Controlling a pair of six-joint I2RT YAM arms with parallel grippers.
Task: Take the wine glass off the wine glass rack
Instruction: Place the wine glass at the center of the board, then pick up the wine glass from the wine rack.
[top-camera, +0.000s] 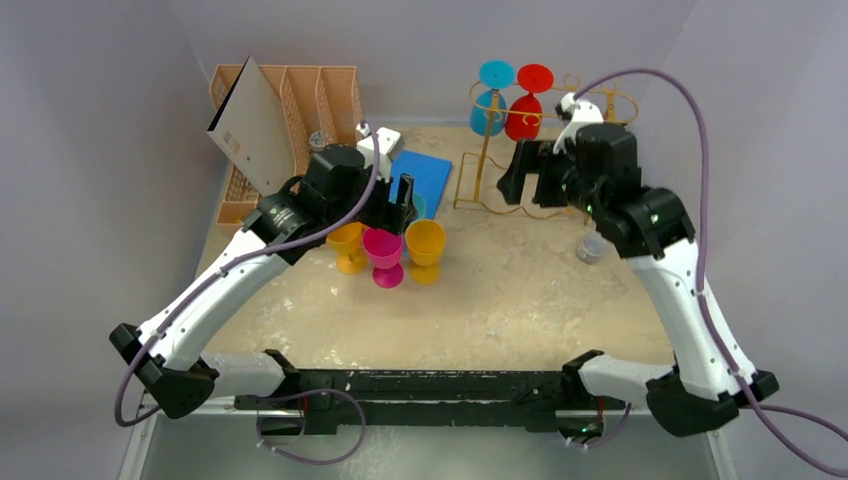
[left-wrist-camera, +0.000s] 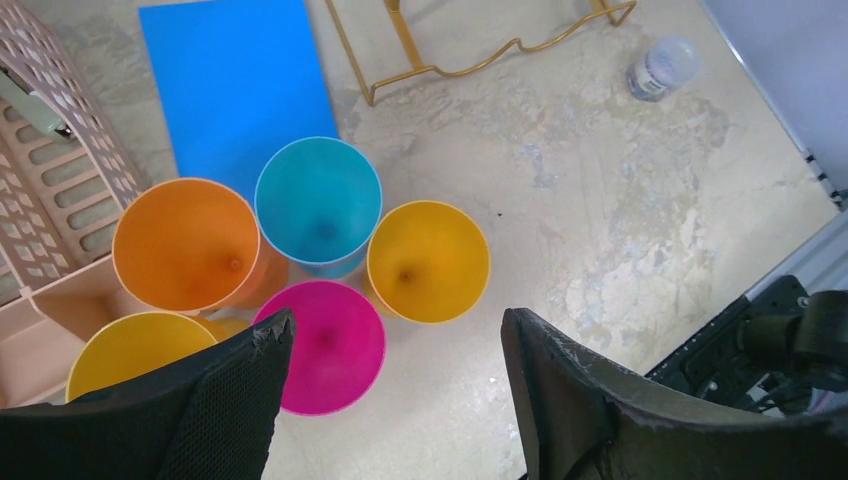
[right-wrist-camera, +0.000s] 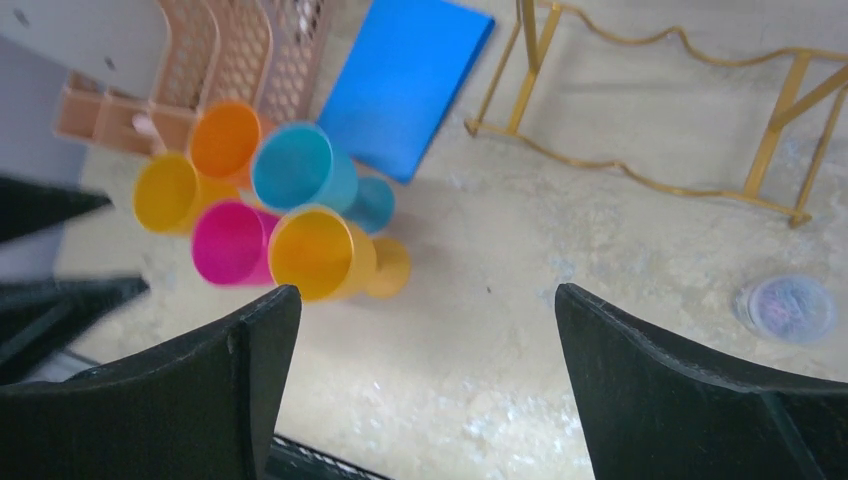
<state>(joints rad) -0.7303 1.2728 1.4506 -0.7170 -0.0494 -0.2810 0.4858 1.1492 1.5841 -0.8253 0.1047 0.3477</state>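
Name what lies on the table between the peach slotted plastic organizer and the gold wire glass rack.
A flat blue rectangular sheet lies there, between peach organizer and gold rack; the right wrist view shows it.

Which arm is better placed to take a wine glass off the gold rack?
Right. The right gripper is open beside the wine glass rack, close to the hanging red wine glass. The left gripper hovers over the standing magenta wine glass.

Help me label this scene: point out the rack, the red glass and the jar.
rack (right-wrist-camera: 773, 130): right wrist view, on a slanted leg.
red glass (top-camera: 522, 118): top view, on its bowl.
jar (right-wrist-camera: 788, 308): right wrist view, on its top.
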